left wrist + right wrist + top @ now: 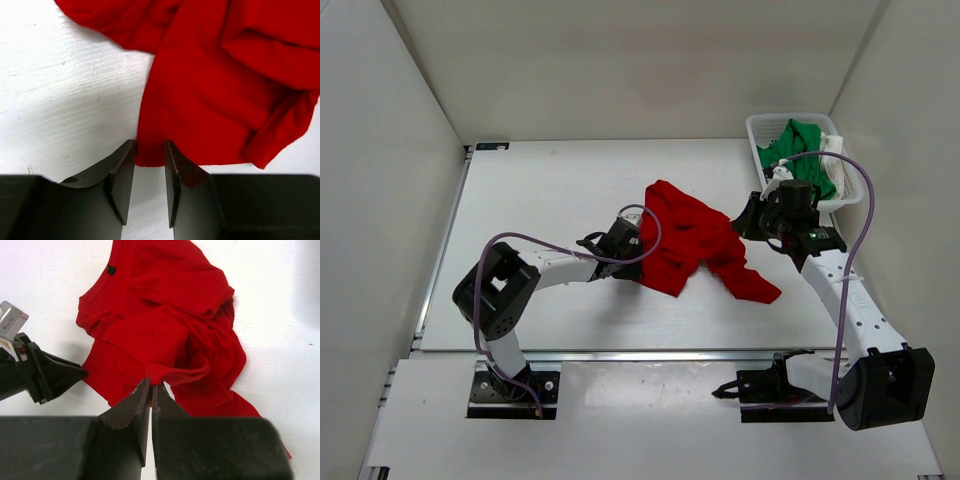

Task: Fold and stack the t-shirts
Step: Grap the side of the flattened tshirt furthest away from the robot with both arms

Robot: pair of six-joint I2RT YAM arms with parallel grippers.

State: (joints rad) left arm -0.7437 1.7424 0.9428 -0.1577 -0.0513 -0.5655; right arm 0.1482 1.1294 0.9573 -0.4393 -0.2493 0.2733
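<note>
Right wrist: crumpled red t-shirt pinched in right fingers; left fingers parted.

You're in a robotics lab cell: a white table boxed in by plain white wall panels, the left arm and right arm bolted at its near edge, purple cables looping loose over both.

One shirt lies on the table, a second shirt in the basket.

red t-shirt | green t-shirt | white basket | white table
</note>
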